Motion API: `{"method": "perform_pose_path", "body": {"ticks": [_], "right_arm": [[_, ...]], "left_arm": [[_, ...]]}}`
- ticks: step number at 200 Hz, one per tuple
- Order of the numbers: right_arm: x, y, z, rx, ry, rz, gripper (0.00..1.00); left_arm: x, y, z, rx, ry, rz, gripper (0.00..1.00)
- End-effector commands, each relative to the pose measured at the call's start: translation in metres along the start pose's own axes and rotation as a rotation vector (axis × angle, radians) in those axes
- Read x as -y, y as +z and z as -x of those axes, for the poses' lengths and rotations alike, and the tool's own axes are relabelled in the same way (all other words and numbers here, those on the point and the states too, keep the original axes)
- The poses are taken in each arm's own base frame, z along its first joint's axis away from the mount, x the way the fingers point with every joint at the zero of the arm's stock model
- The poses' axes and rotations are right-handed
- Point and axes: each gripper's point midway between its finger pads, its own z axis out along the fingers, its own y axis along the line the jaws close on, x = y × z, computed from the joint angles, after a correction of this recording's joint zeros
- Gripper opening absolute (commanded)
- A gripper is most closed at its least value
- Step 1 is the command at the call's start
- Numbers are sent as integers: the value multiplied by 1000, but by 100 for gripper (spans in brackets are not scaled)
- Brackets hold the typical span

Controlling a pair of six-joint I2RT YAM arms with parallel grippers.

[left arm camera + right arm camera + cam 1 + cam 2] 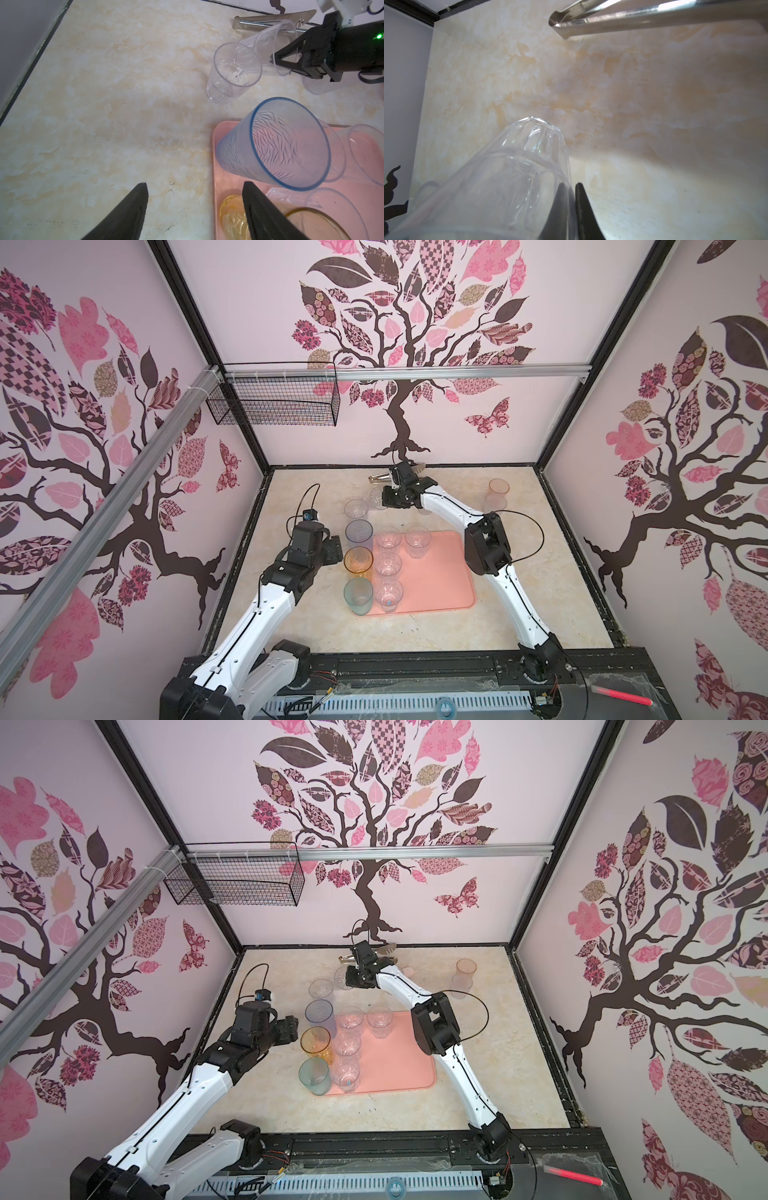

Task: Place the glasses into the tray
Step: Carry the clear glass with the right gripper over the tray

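Right fingers [582,207]: closed almost fully on the rim wall of a clear glass [508,176], one finger inside, one outside. It is a thin pinch grip. In the left wrist view the glass is seen tilted, at the far side of the desk [540,572], well apart from the tray [436,572]. Whether its base is clear of the desk cannot be told.

Left fingers [128,214]: spread wide, nothing held, hung just beside the tray's left edge near the blue glass [270,145].

Tray: blue, amber glass [358,560] and teal glass [358,593] are ranged along the left edge, with four clear ones [388,564] next to them. The right half is bare.

Off the tray: a second clear glass [232,76] stands upright, just beside the held one. A frosted glass [318,87] is near the right fingers. Pink glasses [497,491] are at the far right. Tongs [654,18] lie just behind the grasp.

Step in hand, as judged: lift and carry to the tray. A straight lift is called for first, so that the second clear glass and the tongs are not knocked. A glass held by a rim pinch can swing, so a slow carry is advised, and the glass should be brought upright before it is set down. The bare right half should be aimed at, away from the standing glasses. Release is best made only once the base is flat on the tray.
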Motion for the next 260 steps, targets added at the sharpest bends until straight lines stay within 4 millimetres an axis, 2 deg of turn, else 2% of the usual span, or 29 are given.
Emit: {"method": "perform_pose_path", "body": {"ticks": [1, 18, 32, 70, 97, 127, 163, 186, 201, 216, 239, 260], "right_arm": [[-58, -93, 53, 135, -39, 119, 3], [-63, -120, 53, 139, -44, 125, 3], [-67, -149, 53, 166, -49, 136, 3], [-55, -211, 26, 196, -55, 125, 4], [-23, -245, -4, 200, -94, 25, 4], [18, -274, -41, 174, -135, -104, 4], [54, -289, -86, 94, -153, -200, 4], [84, -294, -110, 30, -172, -317, 3], [100, -290, -128, -21, -178, -372, 2], [105, -282, -146, -71, -194, -391, 2], [100, -266, -168, -130, -234, -401, 2], [100, -251, -179, -196, -222, -402, 3]], "left_arm": [[-3, -1, 1, 6, 4, 13, 76], [-5, -2, 0, 2, 5, 21, 76], [-8, -2, 1, 14, -2, 35, 76], [-7, -9, 10, 66, -19, 25, 76], [-2, -25, 25, 112, -35, -6, 76], [17, -40, 43, 125, -20, -59, 76], [52, -46, 42, 128, 110, -86, 75], [64, -51, 45, 162, 136, -101, 75], [68, -52, 47, 186, 142, -114, 75], [70, -52, 48, 202, 152, -121, 75], [68, -47, 44, 219, 175, -116, 76], [65, -41, 40, 240, 180, -104, 77]]}}
